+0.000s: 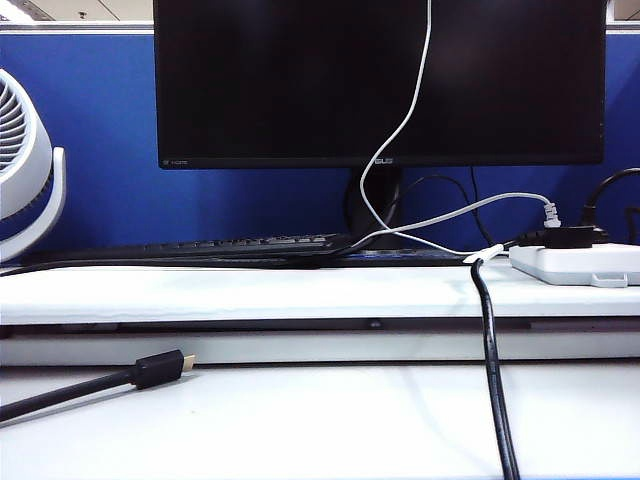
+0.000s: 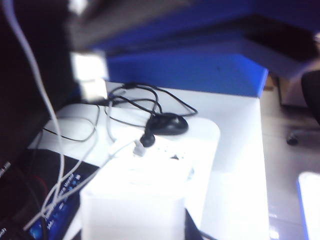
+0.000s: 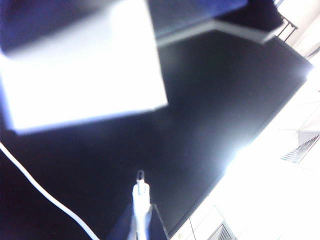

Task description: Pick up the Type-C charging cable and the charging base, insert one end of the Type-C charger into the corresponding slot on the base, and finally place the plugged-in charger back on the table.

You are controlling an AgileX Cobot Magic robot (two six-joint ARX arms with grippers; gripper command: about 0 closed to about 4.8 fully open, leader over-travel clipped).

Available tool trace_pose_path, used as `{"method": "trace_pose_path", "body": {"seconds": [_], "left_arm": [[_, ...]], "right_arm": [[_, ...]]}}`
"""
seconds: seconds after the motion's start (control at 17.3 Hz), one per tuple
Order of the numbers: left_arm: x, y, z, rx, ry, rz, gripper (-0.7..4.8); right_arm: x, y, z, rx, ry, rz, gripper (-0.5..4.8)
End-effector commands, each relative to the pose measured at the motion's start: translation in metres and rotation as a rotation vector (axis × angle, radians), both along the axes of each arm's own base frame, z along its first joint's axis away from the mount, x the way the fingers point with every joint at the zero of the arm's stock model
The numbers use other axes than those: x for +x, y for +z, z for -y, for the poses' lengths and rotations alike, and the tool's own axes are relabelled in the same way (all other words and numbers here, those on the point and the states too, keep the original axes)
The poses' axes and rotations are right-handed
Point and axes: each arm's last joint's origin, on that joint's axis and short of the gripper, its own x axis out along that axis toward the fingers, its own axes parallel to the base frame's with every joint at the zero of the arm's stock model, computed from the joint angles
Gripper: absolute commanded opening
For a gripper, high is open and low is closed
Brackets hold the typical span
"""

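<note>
The wide black monitor [image 1: 300,80] fills the backdrop, glossy and flat. Below it the smooth white table [image 1: 300,420] runs under a raised white ledge [image 1: 250,295]. Neither arm shows in the exterior view; both are working up out of that frame, in front of the screen.

On the ledge at the right lies a flat white power strip [image 1: 575,262], hard plastic with rounded corners. A thick black cord [image 1: 492,370] snakes from it down across the table.

Now the action. The charging base [image 2: 132,210], a small milky-white block with softened edges, sits right up against the left wrist camera, lifted clear above the power strip. The left gripper seems to have it clamped, though its fingers don't show clearly. The right wrist view catches that block too, blurred and bright against the dark screen.

The charging cable [image 1: 415,90], thin, glossy and white, hangs from above the frame in front of the monitor and curls onto the ledge. Its little plug [image 3: 140,189] pokes out of the right gripper [image 3: 141,215], whose jaws are pinched tight on it just behind the tip.

So both pickups look done and we're at the mating step. The plug points roughly toward the block but sits well apart from it. Next comes squaring the tip to the slot, which I can't make out here, then a straight push. A slim, slippery plug could twist in the pinch.
</note>
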Motion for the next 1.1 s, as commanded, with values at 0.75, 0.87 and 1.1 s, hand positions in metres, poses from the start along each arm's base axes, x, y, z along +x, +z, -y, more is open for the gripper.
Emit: {"method": "trace_pose_path", "body": {"seconds": [0.75,0.87,1.1], "left_arm": [[-0.001,0.0076,0.0,-0.044,0.005,0.009,-0.06],[-0.001,0.0077,0.0,-0.045,0.005,0.009,-0.06],[-0.001,0.0077,0.0,-0.045,0.005,0.009,-0.06]], "right_arm": [[-0.0136,-0.0019,-0.0087,-0.033,0.031,-0.008,-0.06],[-0.0137,-0.0024,-0.009,-0.035,0.041,-0.013,-0.06],[-0.014,-0.0036,-0.0095,-0.041,0.061,-0.024,-0.06]]}}
